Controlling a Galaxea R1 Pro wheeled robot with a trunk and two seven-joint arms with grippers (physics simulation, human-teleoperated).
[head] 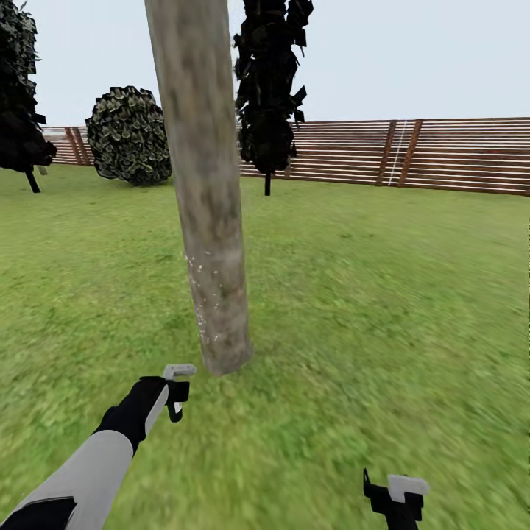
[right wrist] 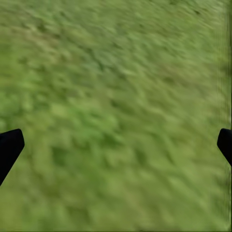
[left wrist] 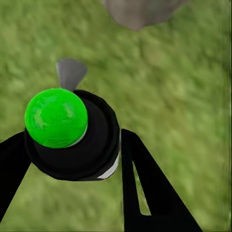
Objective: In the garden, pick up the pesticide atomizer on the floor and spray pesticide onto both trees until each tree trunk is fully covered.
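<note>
We see the tree trunk (head: 208,191) rising from the lawn (head: 383,294) just ahead of us, its long axis near upright and leaning slightly, the top toward our left. Pale grey-beige bark with darker blotches; small white specks sit on its lower left flank.

Left arm reaches forward along the ground side. Left pincer (head: 177,394) sits low, near the base of the trunk and a little to its left, not touching it. In the left wrist view the left pincer (left wrist: 72,154) is clenched around the atomizer (left wrist: 72,137): a black round body with a bright green ball on top, black fingers (left wrist: 145,188) pressed against either side. A grey nozzle piece (left wrist: 71,72) sticks out from the black body toward the trunk foot (left wrist: 140,12), which lies well apart across the grass. In the head view the pincer's own pale top part (head: 179,370) shows, but the atomizer's green ball cannot be made out.

Right pincer (head: 396,497) hangs low at our right, well apart from the trunk. In the right wrist view its two fingertips (right wrist: 9,147) stand wide apart over bare grass (right wrist: 116,106): released, holding nothing.

Behind: brown slat fence (head: 442,154), a round bush (head: 129,136), a dark conifer (head: 269,88).
</note>
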